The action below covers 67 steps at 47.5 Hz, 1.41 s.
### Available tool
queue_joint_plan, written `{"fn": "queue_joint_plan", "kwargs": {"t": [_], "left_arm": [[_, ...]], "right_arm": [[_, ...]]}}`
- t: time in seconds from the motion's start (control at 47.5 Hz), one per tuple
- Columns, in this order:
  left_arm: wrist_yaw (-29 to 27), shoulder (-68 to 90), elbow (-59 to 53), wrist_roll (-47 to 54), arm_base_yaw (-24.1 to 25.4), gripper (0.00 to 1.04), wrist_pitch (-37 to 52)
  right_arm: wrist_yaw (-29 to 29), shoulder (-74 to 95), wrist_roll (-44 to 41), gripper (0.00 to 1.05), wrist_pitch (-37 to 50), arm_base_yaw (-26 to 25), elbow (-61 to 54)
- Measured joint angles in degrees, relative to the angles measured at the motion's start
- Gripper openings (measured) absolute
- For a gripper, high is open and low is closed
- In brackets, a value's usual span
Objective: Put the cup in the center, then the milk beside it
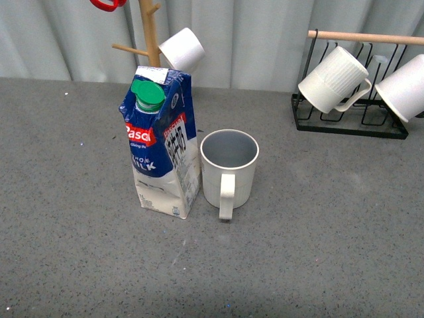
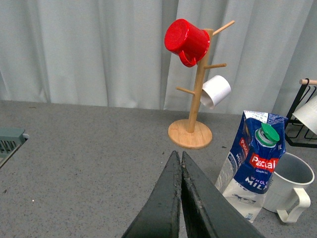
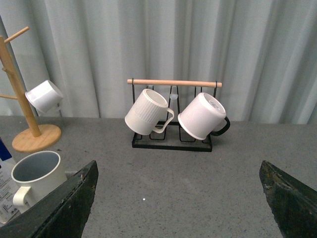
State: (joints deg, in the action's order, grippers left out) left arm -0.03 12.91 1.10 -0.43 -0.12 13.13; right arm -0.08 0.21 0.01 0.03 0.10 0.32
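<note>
**benchtop_bob:** So is this one basically finished? The cup (image 1: 229,169) stands upright around the middle of the grey speckled tabletop (image 1: 318,252), handle toward the camera. The milk carton (image 1: 161,142) is upright just beside it on the robot's left. From the front they look touching or nearly so, can't tell which. I'd say both steps are done, nothing left but pulling the arms away.

**gripfail42:** Agreed, as a guess anyway. Neither arm shows in the front view. The left gripper (image 2: 181,198) has its two dark fingers pressed together with nothing between them, up off the table near the carton (image 2: 253,163). The right gripper (image 3: 178,198) is spread wide, a finger at each lower corner of its wrist view, holding nothing, with the mug (image 3: 37,178) off to one side.

**benchtop_bob:** What can't you make out?

**gripfail42:** Any lettering on the mug. The side facing us is plain, just the handle. The carton is cut off at the edge of the right wrist view, and its label is only partly readable. In the front view, the red mug (image 2: 187,40) on the wooden mug tree (image 2: 190,126) is clipped at the top, and the wire rack (image 1: 351,122) with its white mugs runs off the right edge.
</note>
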Motion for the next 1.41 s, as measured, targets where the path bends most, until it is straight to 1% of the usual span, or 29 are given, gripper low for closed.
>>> {"fn": "queue_joint_plan", "kwargs": {"t": [0.253,0.337,0.358,0.526,0.611,0.653,0.716,0.758,0.8,0.842,0.884,0.926,0.989,1.032,1.411], "left_arm": [[0.0,-3.54,0.0,0.0,0.0,0.04,-3.56],[0.04,-9.57,0.0,0.0,0.0,0.04,-11.56],[0.04,-10.78,0.0,0.02,0.0,0.04,-12.33],[0.04,-12.59,0.0,0.0,0.0,0.04,-13.03],[0.04,-12.63,0.0,0.0,0.0,0.2,-13.07],[0.04,-12.63,0.0,0.0,0.0,0.3,-13.09],[0.04,-12.63,0.0,0.0,0.0,0.43,-13.09],[0.04,-12.63,0.0,0.0,0.0,0.54,-13.09],[0.04,-12.63,0.0,0.0,0.0,0.61,-13.09],[0.04,-12.63,0.0,0.0,0.0,0.72,-13.09],[0.04,-12.63,0.0,0.0,0.0,0.79,-13.09],[0.04,-12.63,0.0,0.0,0.0,0.89,-13.09],[0.04,-12.63,0.0,0.07,0.0,1.0,-13.09],[0.04,-12.63,0.0,0.13,0.0,0.98,-13.09],[0.04,-12.63,0.0,0.15,0.0,0.98,-13.09]], "right_arm": [[0.0,0.0,0.0,0.95,0.0,0.0,0.0],[0.0,0.0,-0.02,0.95,0.0,0.0,0.0],[0.0,0.0,0.0,0.95,0.0,0.0,0.0],[0.0,0.0,0.0,0.95,0.0,0.0,0.0],[0.0,0.0,0.0,0.95,0.0,0.0,0.0],[0.0,0.0,-0.02,0.95,0.0,0.0,0.0],[0.0,0.0,-0.02,0.95,0.0,0.0,0.0],[0.0,0.0,-0.02,0.95,0.0,0.0,0.0],[0.0,0.0,-0.02,0.95,0.0,0.0,0.0],[0.0,0.0,0.0,0.95,0.0,0.0,0.0],[0.0,0.0,0.0,0.95,0.0,0.0,0.0],[0.0,0.0,0.0,0.95,0.0,0.0,0.0],[0.0,0.0,-0.02,0.95,0.0,0.0,0.0],[0.0,0.0,-0.02,0.95,0.0,0.0,0.0],[0.0,0.0,-0.02,0.95,0.0,0.0,0.0]]}}
